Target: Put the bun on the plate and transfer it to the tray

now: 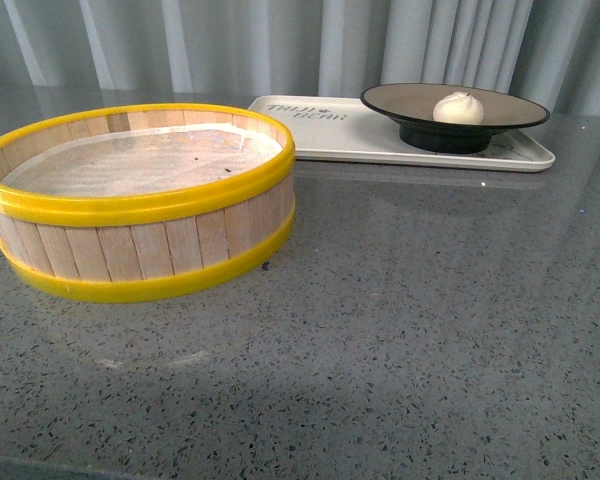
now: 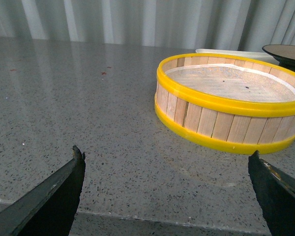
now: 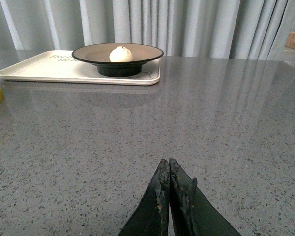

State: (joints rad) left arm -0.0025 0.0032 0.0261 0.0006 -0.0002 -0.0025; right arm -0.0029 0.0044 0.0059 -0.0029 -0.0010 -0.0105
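On the tray (image 1: 332,138) sat the plate (image 1: 420,103) with the bun (image 1: 458,108); left gripper (image 2: 167,169) gaped wide, right gripper (image 3: 168,184) was pinched closed, empty.

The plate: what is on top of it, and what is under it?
On the plate sits the bun. Under it is the tray. The plate's base covers part of the tray, so anything there cannot be seen.

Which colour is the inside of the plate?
Matte beige-tan, with a glossy black rim. The plate shows best in the front view.
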